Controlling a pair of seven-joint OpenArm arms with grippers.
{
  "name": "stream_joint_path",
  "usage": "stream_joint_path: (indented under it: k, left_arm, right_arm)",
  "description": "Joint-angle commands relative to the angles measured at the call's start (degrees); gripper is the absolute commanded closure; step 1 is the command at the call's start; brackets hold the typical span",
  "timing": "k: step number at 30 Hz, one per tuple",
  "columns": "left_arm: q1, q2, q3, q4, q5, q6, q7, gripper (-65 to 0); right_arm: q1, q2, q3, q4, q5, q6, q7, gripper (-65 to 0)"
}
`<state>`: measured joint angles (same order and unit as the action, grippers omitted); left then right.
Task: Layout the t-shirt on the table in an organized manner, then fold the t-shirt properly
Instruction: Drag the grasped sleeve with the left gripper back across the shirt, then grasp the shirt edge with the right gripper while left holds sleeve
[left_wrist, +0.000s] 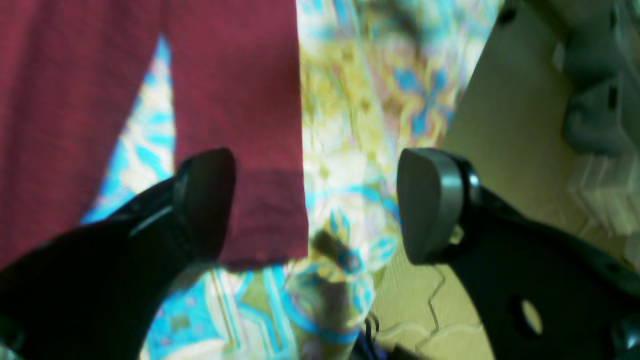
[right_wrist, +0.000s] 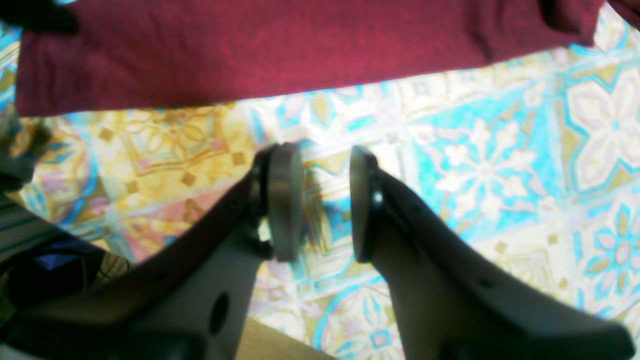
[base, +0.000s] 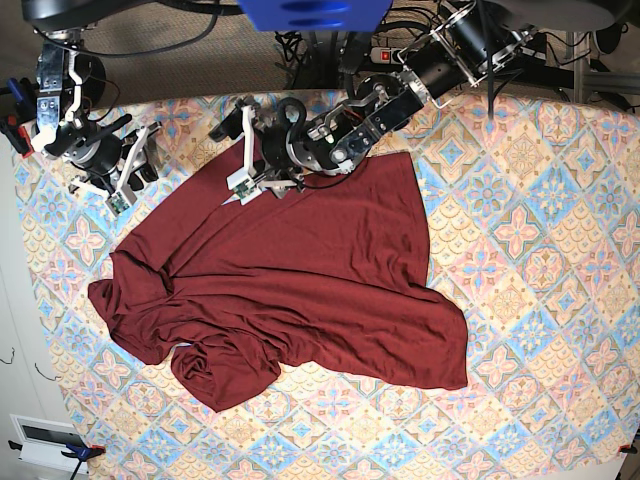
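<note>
Left pincer (left_wrist: 315, 205) agape at t-shirt (left_wrist: 235, 100) edge — base view: rumpled.

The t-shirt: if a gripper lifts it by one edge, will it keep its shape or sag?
The t-shirt will probably sag: it lies in soft folds and bunches at its lower left. It looks thin and likely light. Pushed, it would likely wrinkle rather than slide whole over the table.
</note>
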<state>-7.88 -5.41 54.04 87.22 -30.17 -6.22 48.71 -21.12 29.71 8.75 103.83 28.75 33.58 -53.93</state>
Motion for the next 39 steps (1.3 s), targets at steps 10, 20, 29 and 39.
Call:
stream_joint_path:
  k: [10,20,29,39]
  left_arm:
    - [-1.3,-0.5,1.7,-4.2,-0.5,-0.2,4.6,0.0]
    - [1.9,-16.7,-0.5,14.6,-7.1,-0.2,7.2,0.0]
    - [12.9,-37.4,-11.4,25.7,-12.5,-0.4,8.0,0.0]
    - [25.7,-49.8,-29.2,27.3,-12.1,-0.4,7.7,0.0]
  right_arm:
    - [0.2,0.9,4.3,1.0,0.7,0.0,1.1,-15.7]
    - [0.4,0.9,6.6,1.1,0.6,0.0,1.1,-15.7]
    - [8.4,0.9,6.1,0.7,0.6,0.0,1.1,-16.1]
    - [13.3,0.7,5.9,-0.1,0.6,0.0,-2.1,-16.2]
